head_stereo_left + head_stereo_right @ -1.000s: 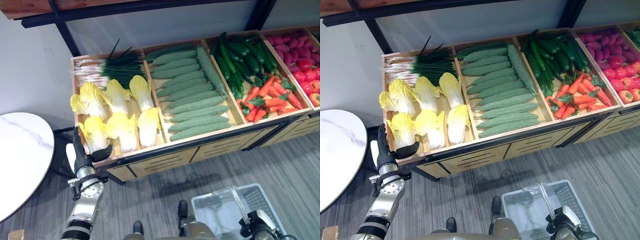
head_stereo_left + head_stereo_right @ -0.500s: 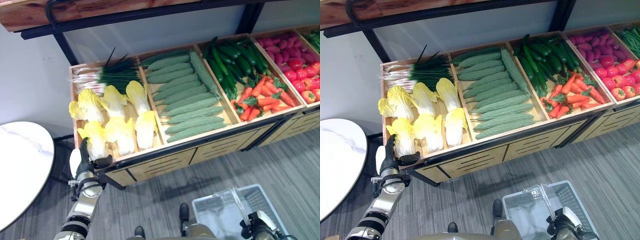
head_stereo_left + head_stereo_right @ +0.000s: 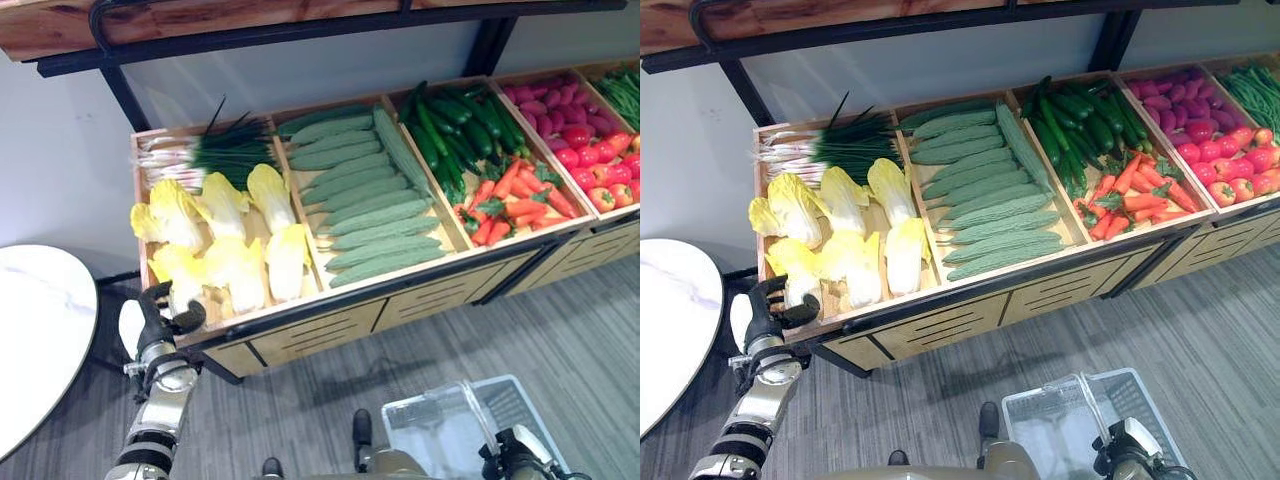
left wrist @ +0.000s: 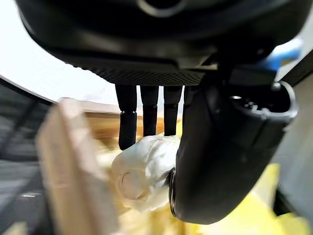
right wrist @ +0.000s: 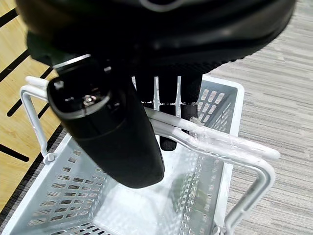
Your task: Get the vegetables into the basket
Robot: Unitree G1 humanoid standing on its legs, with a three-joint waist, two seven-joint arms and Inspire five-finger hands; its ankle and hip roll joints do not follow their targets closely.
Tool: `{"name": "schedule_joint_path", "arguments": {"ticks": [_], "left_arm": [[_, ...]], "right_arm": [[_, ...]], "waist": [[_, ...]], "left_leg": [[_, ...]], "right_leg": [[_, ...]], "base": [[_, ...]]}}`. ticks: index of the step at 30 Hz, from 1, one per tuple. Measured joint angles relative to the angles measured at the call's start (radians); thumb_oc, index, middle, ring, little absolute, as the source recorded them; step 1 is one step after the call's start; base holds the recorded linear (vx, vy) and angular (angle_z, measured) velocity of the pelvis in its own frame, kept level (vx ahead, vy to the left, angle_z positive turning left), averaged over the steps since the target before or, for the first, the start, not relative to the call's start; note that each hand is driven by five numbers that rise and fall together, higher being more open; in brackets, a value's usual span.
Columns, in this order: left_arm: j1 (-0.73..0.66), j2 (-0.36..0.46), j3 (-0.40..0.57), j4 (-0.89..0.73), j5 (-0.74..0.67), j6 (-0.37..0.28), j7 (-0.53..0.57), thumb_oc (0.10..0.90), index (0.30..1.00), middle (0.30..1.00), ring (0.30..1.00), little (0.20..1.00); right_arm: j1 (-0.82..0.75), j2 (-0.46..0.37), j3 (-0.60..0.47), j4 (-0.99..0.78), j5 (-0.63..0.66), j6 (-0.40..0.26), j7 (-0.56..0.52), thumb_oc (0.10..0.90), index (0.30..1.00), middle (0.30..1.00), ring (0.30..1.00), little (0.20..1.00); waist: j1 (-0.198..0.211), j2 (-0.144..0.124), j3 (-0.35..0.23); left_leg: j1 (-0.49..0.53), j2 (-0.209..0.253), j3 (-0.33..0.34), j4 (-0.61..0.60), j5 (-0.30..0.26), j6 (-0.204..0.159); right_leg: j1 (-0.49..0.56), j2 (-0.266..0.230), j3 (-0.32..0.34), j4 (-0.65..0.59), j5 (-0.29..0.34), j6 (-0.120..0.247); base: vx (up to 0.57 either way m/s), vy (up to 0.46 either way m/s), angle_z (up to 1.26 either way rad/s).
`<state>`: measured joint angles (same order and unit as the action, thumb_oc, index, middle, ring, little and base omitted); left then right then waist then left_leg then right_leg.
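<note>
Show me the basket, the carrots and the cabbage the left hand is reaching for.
basket (image 3: 1135, 395): right eye view, far rim.
carrots (image 3: 515, 200): left eye view, middle of the pile.
cabbage (image 3: 180, 280): left eye view, leafy top by the left hand (image 3: 155, 318).

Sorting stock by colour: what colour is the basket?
White, the basket shows best in the right wrist view.

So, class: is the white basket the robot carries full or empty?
Empty. The right wrist view shows the basket's bare mesh floor under the right hand, curled round its handles.

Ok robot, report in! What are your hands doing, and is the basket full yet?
Left hand closing on pale yellow cabbage in wooden crate. Right hand shut on white plastic basket's handles. Basket empty. Nothing blocking.
</note>
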<state>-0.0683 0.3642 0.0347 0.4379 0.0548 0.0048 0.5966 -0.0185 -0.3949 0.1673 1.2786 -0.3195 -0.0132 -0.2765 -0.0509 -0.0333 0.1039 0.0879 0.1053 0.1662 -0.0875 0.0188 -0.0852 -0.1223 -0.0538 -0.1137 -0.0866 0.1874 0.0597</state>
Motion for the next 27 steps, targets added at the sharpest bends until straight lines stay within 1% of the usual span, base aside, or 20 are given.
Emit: {"name": "schedule_joint_path", "arguments": {"ticks": [1, 3, 6, 7, 8, 9, 11, 12, 13, 14, 15, 17, 18, 24, 26, 27], "left_arm": [[0.0, 0.0, 0.001, -0.023, -0.006, 0.0, 0.008, 0.4, 0.3, 0.3, 0.3, 0.3], [0.002, 0.0, 0.01, -0.13, -0.018, -0.007, 0.043, 0.4, 0.3, 0.3, 0.3, 0.3], [-0.001, 0.0, 0.015, -0.187, -0.017, -0.04, 0.074, 0.4, 0.3, 0.3, 0.3, 0.3], [-0.001, 0.0, 0.02, -0.208, -0.019, -0.041, 0.075, 0.4, 0.3, 0.3, 0.3, 0.3], [0.001, -0.001, 0.023, -0.231, -0.027, -0.041, 0.075, 0.4, 0.3, 0.3, 0.3, 0.3], [0.018, -0.002, 0.03, -0.291, -0.063, -0.058, 0.066, 0.4, 0.3, 0.3, 0.3, 0.3], [0.036, -0.001, 0.031, -0.333, -0.087, -0.088, 0.045, 0.4, 0.3, 0.3, 0.3, 0.3], [0.054, 0.0, 0.034, -0.354, -0.158, -0.132, -0.003, 0.4, 0.3, 0.3, 0.3, 0.3], [0.096, -0.001, 0.03, -0.387, -0.265, -0.174, -0.066, 0.4, 0.3, 0.3, 0.3, 0.3], [0.104, -0.001, 0.023, -0.388, -0.316, -0.188, -0.109, 0.4, 0.3, 0.3, 0.3, 0.3], [0.106, -0.001, 0.018, -0.386, -0.345, -0.188, -0.131, 0.4, 0.3, 0.3, 0.3, 0.3], [0.137, -0.007, 0.007, -0.387, -0.472, -0.208, -0.212, 0.4, 0.3, 0.3, 0.3, 0.3], [0.165, -0.01, -0.015, -0.391, -0.553, -0.208, -0.281, 0.4, 0.3, 0.3, 0.3, 0.3], [0.215, 0.005, -0.084, -0.394, -0.656, -0.205, -0.461, 0.4, 0.3, 0.3, 0.3, 0.3], [0.215, 0.007, -0.094, -0.401, -0.676, -0.205, -0.519, 0.4, 0.3, 0.3, 0.3, 0.3], [0.214, 0.01, -0.094, -0.405, -0.685, -0.206, -0.528, 0.4, 0.3, 0.3, 0.3, 0.3]], "right_arm": [[0.0, 0.001, 0.0, 0.0, 0.0, -0.001, 0.0, 0.4, 0.3, 0.3, 0.3, 0.3], [0.001, 0.009, 0.001, -0.002, 0.0, -0.004, 0.0, 0.4, 0.3, 0.3, 0.3, 0.3], [0.008, 0.01, 0.001, 0.001, 0.0, -0.008, 0.0, 0.4, 0.3, 0.3, 0.3, 0.3], [0.008, 0.01, 0.006, 0.001, 0.0, -0.01, 0.0, 0.4, 0.3, 0.3, 0.3, 0.3], [0.009, 0.01, 0.01, 0.001, 0.0, -0.011, 0.0, 0.4, 0.3, 0.3, 0.3, 0.3], [0.012, 0.01, 0.015, 0.001, 0.002, -0.012, 0.0, 0.4, 0.3, 0.3, 0.3, 0.3], [0.013, 0.01, 0.015, 0.001, 0.002, -0.013, 0.0, 0.4, 0.3, 0.3, 0.3, 0.3], [0.012, 0.01, 0.015, 0.0, 0.003, -0.013, 0.002, 0.4, 0.3, 0.3, 0.3, 0.3], [0.015, 0.006, 0.014, -0.007, 0.004, -0.013, 0.003, 0.4, 0.3, 0.3, 0.3, 0.3], [0.018, 0.006, 0.012, -0.005, 0.006, -0.013, 0.003, 0.4, 0.3, 0.3, 0.3, 0.3], [0.017, 0.007, 0.012, -0.004, 0.006, -0.013, 0.006, 0.4, 0.3, 0.3, 0.3, 0.3], [0.019, 0.007, 0.011, -0.02, 0.008, -0.013, 0.019, 0.4, 0.3, 0.3, 0.3, 0.3], [0.027, 0.007, 0.002, -0.034, 0.008, -0.017, 0.026, 0.4, 0.3, 0.3, 0.3, 0.3], [0.028, 0.006, -0.009, -0.03, 0.01, -0.029, 0.051, 0.4, 0.3, 0.3, 0.3, 0.3], [0.027, 0.006, -0.012, -0.029, 0.013, -0.03, 0.06, 0.4, 0.3, 0.3, 0.3, 0.3], [0.027, 0.006, -0.013, -0.029, 0.013, -0.03, 0.061, 0.4, 0.3, 0.3, 0.3, 0.3]], "waist": [[0.0, -0.004, 0.001], [0.003, -0.018, 0.009], [0.003, -0.019, 0.009], [0.004, -0.019, 0.009], [0.004, -0.019, 0.009], [0.006, -0.018, 0.01], [0.006, -0.017, 0.011], [0.01, -0.014, 0.013], [0.008, -0.009, 0.017], [0.01, -0.006, 0.019], [0.012, -0.004, 0.02], [0.011, 0.001, 0.021], [0.011, 0.007, 0.025], [0.01, 0.015, 0.03], [0.01, 0.015, 0.03], [0.01, 0.015, 0.03]], "left_leg": [[0.0, 0.0, 0.0, 0.0, 0.0, 0.0], [0.0, -0.001, 0.0, 0.0, 0.003, -0.004], [0.003, -0.002, 0.0, 0.0, 0.002, -0.003], [0.003, -0.002, 0.0, 0.0, 0.002, -0.003], [0.003, -0.002, 0.0, 0.0, 0.002, -0.003], [0.004, -0.002, -0.003, 0.0, 0.002, -0.003], [0.006, -0.003, -0.004, 0.0, 0.002, -0.003], [0.011, -0.004, -0.006, 0.0, 0.001, -0.002], [0.017, -0.006, -0.006, 0.0, -0.001, 0.0], [0.018, -0.007, -0.006, 0.0, -0.002, 0.002], [0.017, -0.007, -0.008, 0.0, -0.005, 0.006], [0.017, -0.01, -0.009, -0.001, -0.008, 0.01], [0.018, -0.01, -0.01, -0.004, -0.008, 0.011], [0.016, -0.012, -0.011, -0.001, -0.008, 0.011], [0.019, -0.015, -0.008, 0.0, -0.008, 0.011], [0.02, -0.016, -0.006, 0.0, -0.008, 0.011]], "right_leg": [[0.0, 0.0, 0.0, 0.0, 0.0, 0.0], [0.0, -0.001, 0.0, 0.0, 0.002, -0.002], [0.003, -0.002, 0.0, 0.0, 0.002, -0.003], [0.004, -0.002, 0.0, 0.0, 0.002, -0.003], [0.004, -0.002, 0.0, 0.0, 0.002, -0.003], [0.006, -0.002, -0.003, 0.0, 0.002, -0.003], [0.009, -0.003, -0.003, 0.0, 0.002, -0.003], [0.015, -0.005, -0.005, 0.0, 0.001, -0.002], [0.021, -0.007, -0.004, -0.001, -0.001, -0.001], [0.023, -0.009, -0.005, -0.004, -0.001, -0.001], [0.023, -0.01, -0.007, -0.004, -0.002, -0.001], [0.023, -0.012, -0.006, -0.004, -0.002, -0.001], [0.023, -0.013, -0.005, -0.005, -0.002, -0.001], [0.021, -0.014, -0.005, -0.003, -0.001, -0.001], [0.022, -0.015, -0.002, 0.0, -0.001, 0.0], [0.022, -0.016, 0.0, 0.0, -0.001, 0.0]], "base": [[0.0, 0.0, 0.0], [0.0, 0.0, 0.0], [0.0, 0.0, 0.0], [0.0, 0.0, 0.0], [0.0, 0.0, 0.0], [0.0, 0.023, 0.04], [-0.01, 0.038, 0.04], [-0.01, 0.035, 0.02], [0.0, 0.023, 0.03], [-0.01, 0.044, 0.05], [0.0, 0.048, 0.06], [0.0, 0.018, 0.01], [0.0, 0.0, 0.0], [0.0, 0.03, 0.0], [0.02, 0.073, -0.04], [0.01, 0.062, -0.08]]}}
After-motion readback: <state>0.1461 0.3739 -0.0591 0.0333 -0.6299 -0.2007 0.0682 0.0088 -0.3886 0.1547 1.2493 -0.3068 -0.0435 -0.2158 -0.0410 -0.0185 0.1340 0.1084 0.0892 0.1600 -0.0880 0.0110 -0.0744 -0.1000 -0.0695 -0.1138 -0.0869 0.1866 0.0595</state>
